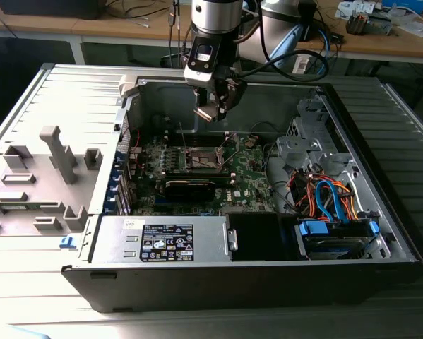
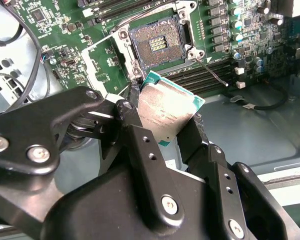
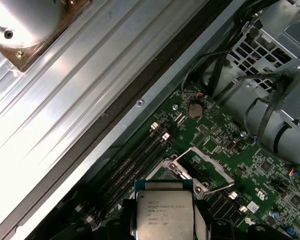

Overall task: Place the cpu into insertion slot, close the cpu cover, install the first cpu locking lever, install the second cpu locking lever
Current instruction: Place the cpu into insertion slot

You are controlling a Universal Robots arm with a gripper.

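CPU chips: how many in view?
1: the cpu, gripped by the gripper above the motherboard; the open socket holds none. Any behind the arm would be hidden.

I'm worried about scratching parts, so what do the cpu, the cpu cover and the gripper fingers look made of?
The cpu: pale grey metal lid, matte and smudged, on a green board rim. The cpu cover: thin silvery sheet metal, probably steel, catching light. The fingers clamping the cpu: matte black, screwed links; coated metal or plastic, unclear.
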